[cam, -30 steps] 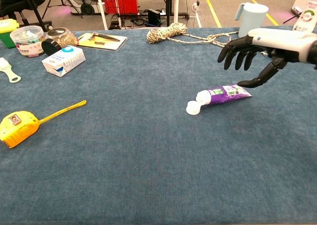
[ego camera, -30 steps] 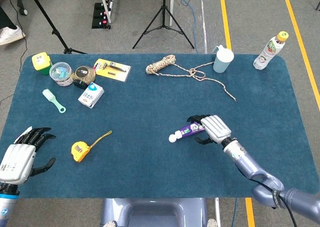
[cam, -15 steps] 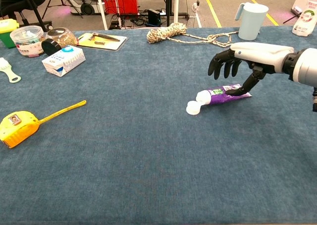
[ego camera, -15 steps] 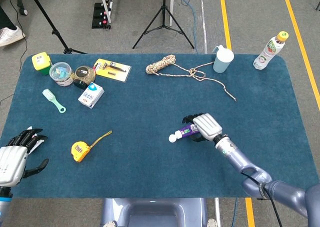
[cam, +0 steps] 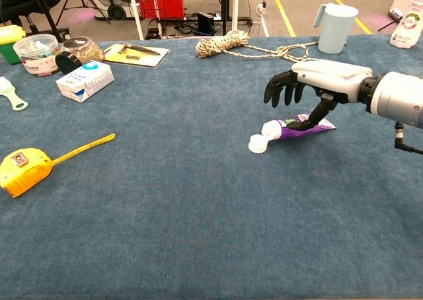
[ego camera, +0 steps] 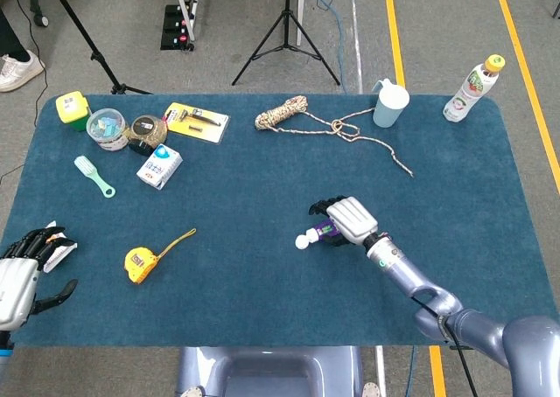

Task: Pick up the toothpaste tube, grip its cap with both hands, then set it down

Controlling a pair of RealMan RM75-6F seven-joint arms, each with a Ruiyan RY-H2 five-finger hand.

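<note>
A purple toothpaste tube [cam: 299, 126] with a white cap [cam: 256, 143] lies flat on the blue table, cap pointing left; in the head view the tube [ego camera: 325, 232] is mostly covered by the hand, with the cap [ego camera: 301, 240] showing. My right hand [cam: 304, 84] hovers over the tube with its fingers spread and curved down, the thumb reaching the tube's top; it holds nothing. From above, that right hand [ego camera: 344, 219] sits right over the tube. My left hand [ego camera: 24, 271] hangs open over the table's near left corner, far from the tube.
A yellow tape measure [cam: 26, 164] lies at the front left. At the back left are a milk carton [cam: 84, 80], jars and a blister card [cam: 135, 53]. A rope [cam: 228, 44], a jug [cam: 333, 26] and a bottle [ego camera: 472, 87] stand along the back.
My right hand has slid left over the tube and lowered, its thumb coming down onto it. My left hand has drifted slightly left over the table corner.
</note>
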